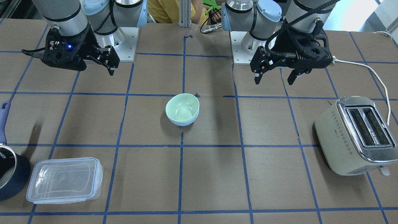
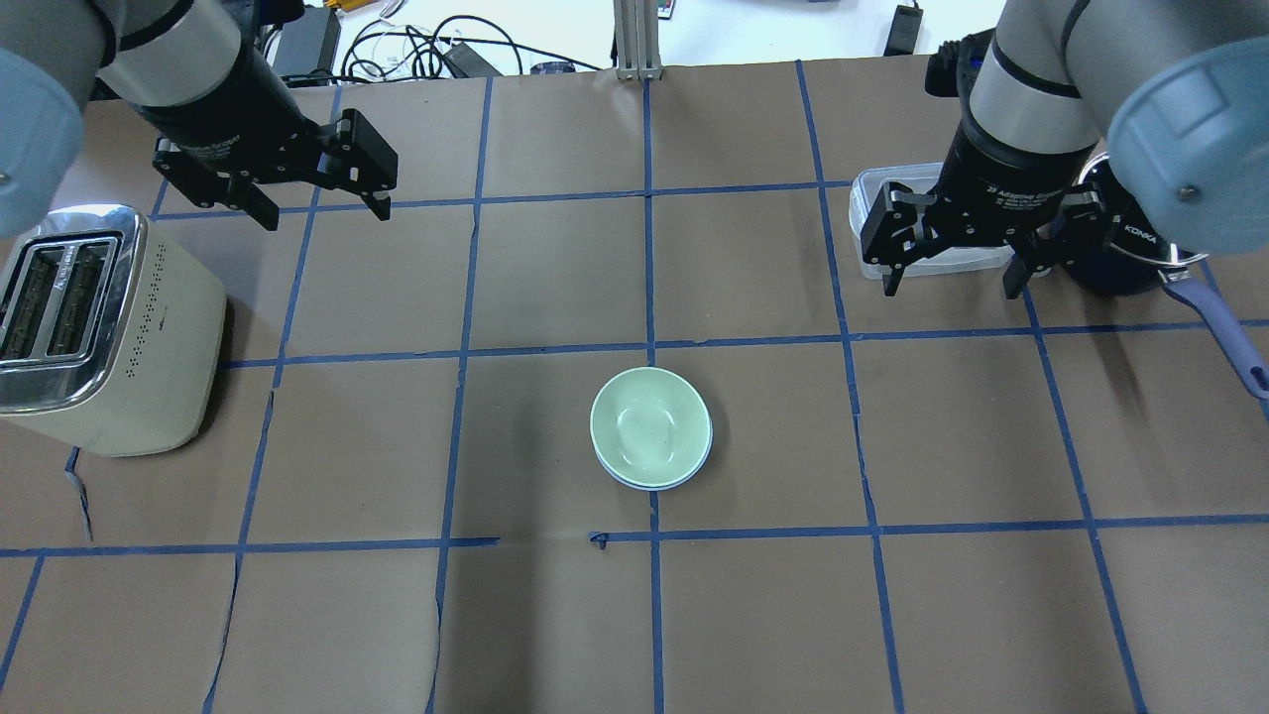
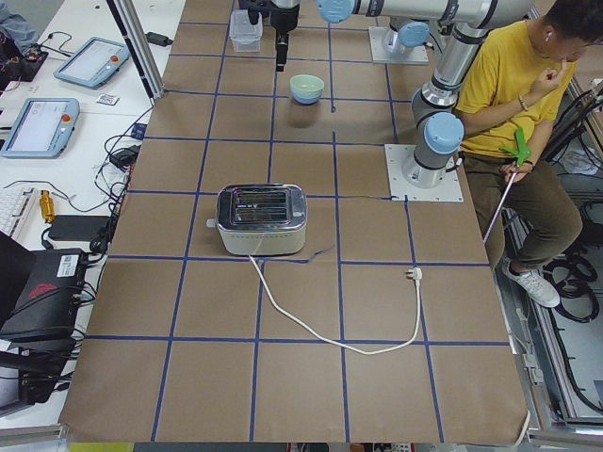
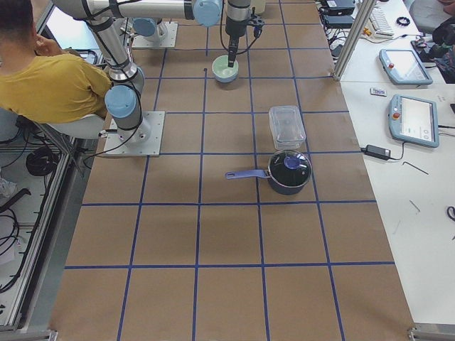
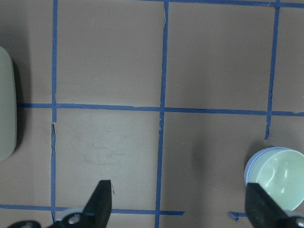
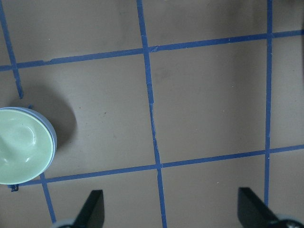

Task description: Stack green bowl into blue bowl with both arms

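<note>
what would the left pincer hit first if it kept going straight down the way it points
Just bare table, it seems: the toaster and green bowl lie off to either side of the left pincer.

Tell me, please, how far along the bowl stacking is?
Done: the green bowl sits nested in the blue bowl, of which only a thin rim shows beneath it. In hand: nothing. The left claw and right claw both hang open and empty, raised and well apart from the bowls. Left: nothing that I can see; the stack looks level and complete.
</note>
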Robot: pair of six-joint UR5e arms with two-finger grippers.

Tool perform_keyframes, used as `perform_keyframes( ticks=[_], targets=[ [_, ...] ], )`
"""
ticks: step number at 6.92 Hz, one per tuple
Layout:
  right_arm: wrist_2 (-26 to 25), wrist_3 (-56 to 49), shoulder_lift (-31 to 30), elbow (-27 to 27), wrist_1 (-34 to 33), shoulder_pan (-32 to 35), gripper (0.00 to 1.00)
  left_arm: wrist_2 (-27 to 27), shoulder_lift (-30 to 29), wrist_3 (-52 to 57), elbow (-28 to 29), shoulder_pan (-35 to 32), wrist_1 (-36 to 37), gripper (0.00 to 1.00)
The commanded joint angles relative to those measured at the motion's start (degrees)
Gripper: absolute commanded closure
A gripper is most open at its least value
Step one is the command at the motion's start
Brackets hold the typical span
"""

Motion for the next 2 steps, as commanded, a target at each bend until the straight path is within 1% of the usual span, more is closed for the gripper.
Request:
perform_keyframes(
  ticks=[1,2],
  targets=[
    [0.0,0.2,-0.1,0.0,-0.2,0.0,0.0,0.0,0.1,0.0,-0.2,0.0,0.0,0.0],
    [0.1,0.2,-0.1,0.0,-0.2,0.0,0.0,0.0,0.1,0.0,-0.1,0.0,0.0,0.0]
  ],
)
